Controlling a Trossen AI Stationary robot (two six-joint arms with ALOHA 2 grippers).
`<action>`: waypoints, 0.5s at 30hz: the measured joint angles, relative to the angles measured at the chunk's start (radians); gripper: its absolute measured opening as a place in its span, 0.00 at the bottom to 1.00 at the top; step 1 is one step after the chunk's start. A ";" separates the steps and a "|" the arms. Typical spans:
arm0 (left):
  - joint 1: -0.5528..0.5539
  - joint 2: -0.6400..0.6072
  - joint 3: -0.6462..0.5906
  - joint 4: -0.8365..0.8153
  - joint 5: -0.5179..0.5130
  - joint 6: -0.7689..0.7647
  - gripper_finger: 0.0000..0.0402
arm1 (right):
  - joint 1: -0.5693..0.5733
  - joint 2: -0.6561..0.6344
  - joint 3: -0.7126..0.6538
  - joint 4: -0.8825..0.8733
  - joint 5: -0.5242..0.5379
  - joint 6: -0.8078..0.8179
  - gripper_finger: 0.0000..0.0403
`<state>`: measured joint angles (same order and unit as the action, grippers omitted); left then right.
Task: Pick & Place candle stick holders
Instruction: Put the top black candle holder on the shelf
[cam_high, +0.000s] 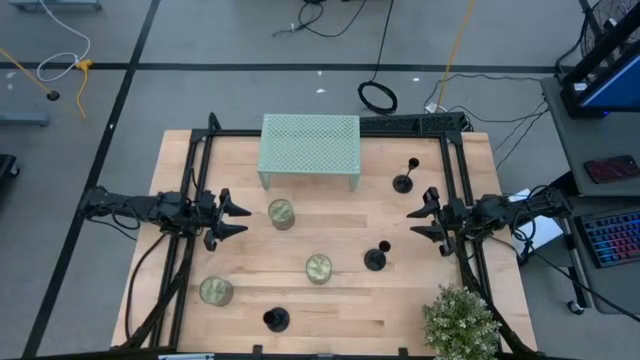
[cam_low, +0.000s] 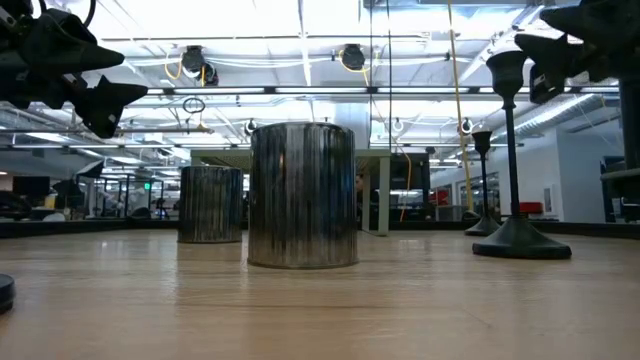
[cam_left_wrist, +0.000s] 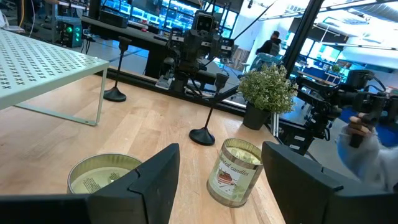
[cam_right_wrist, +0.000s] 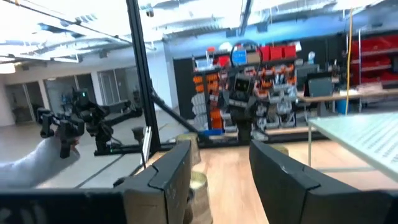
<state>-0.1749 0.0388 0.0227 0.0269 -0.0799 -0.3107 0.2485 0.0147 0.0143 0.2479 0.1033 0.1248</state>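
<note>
Three black candle stick holders stand upright on their disc bases on the wooden table: one at the far right, one right of centre and one at the near edge. My left gripper is open and empty above the table's left side, pointing toward the right edge. My right gripper is open and empty at the right side, pointing toward the left edge, between the two right-hand holders. The left wrist view shows two holders, one nearer and one farther off.
Three metal tin candles stand on the table, one in front of my left gripper, one at centre and one at near left. A pale green mesh shelf stands at the far middle. A potted plant sits at the near right corner. A person's sleeve shows beyond the table.
</note>
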 joint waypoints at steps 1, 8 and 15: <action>0.000 0.000 0.000 0.000 0.000 0.000 0.58 | 0.000 0.000 0.000 0.012 0.000 0.016 0.39; 0.000 0.000 0.000 0.004 -0.033 0.086 0.58 | 0.000 0.000 0.000 0.055 0.000 0.135 0.39; 0.000 0.000 0.000 0.003 -0.026 0.048 0.58 | 0.000 0.000 0.000 0.071 0.000 0.055 0.39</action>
<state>-0.1749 0.0390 0.0230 0.0303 -0.1054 -0.2627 0.2481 0.0146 0.0143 0.3191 0.1032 0.1795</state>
